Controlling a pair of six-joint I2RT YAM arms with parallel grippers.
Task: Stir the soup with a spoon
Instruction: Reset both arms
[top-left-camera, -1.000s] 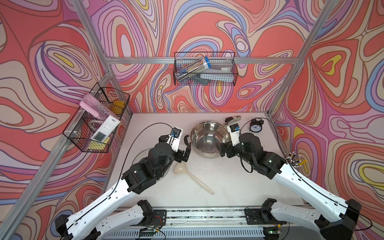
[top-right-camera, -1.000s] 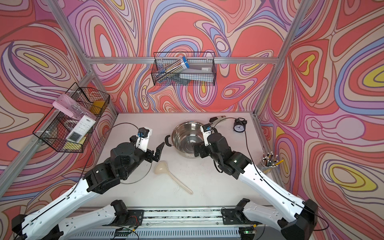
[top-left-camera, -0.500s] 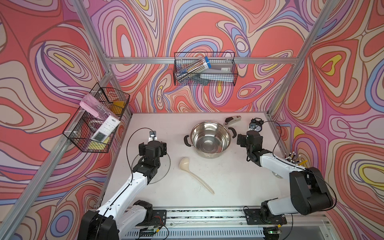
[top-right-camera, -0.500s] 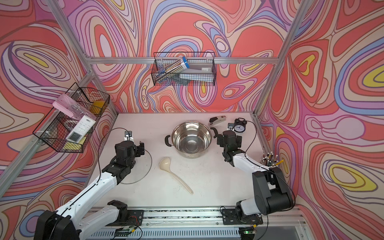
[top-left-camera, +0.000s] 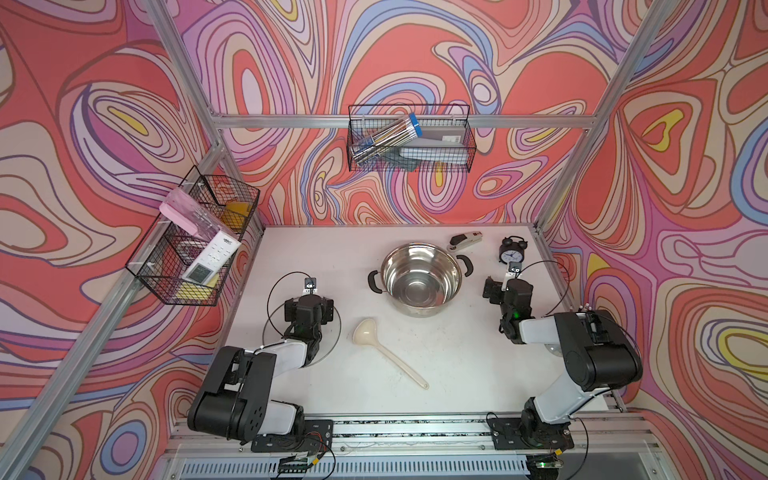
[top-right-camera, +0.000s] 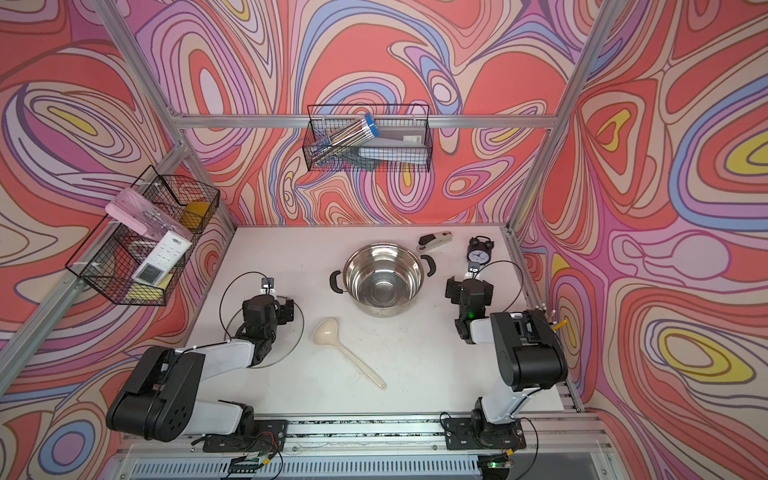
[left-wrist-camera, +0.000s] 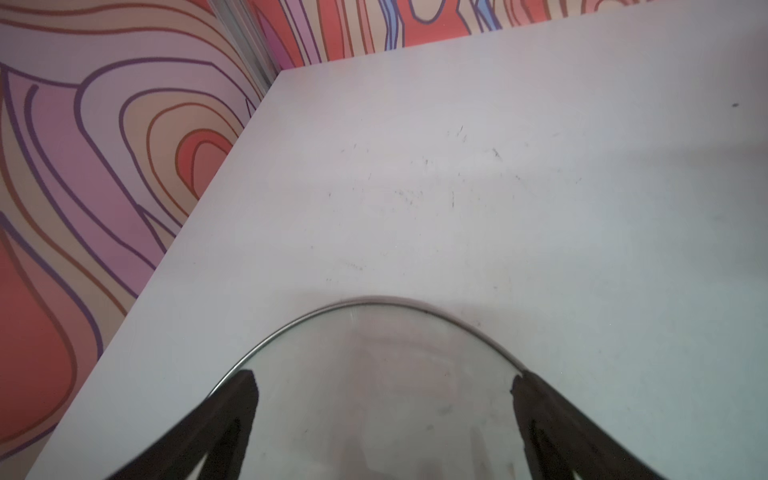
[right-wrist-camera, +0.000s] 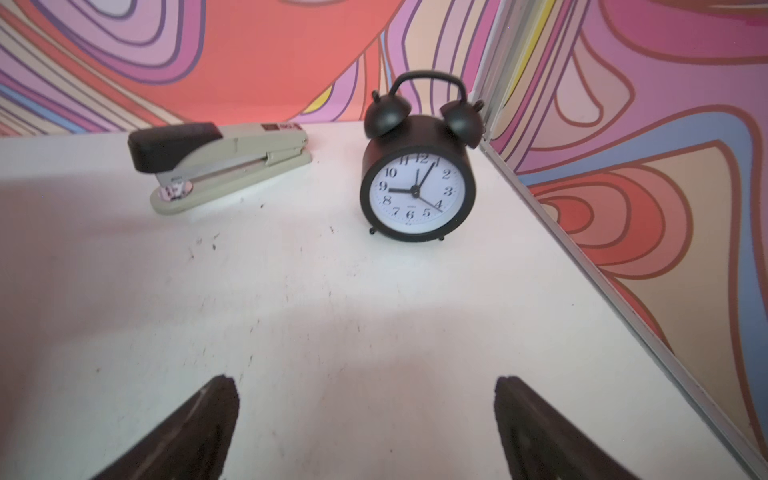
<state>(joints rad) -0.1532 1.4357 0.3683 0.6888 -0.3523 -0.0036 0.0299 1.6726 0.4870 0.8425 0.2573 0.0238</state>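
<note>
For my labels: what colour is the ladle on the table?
Cream-beige; the ladle shows best in a top view.

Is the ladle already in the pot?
No, the ladle lies on the table, apart from the empty pot.

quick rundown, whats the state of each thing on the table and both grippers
pot, upright, uncovered, empty
ladle, lying on the table, not held
lid, flat on the table, off the pot
left gripper, open, over the lid
right gripper, open, empty
clock, upright
stapler, closed, lying flat
</note>
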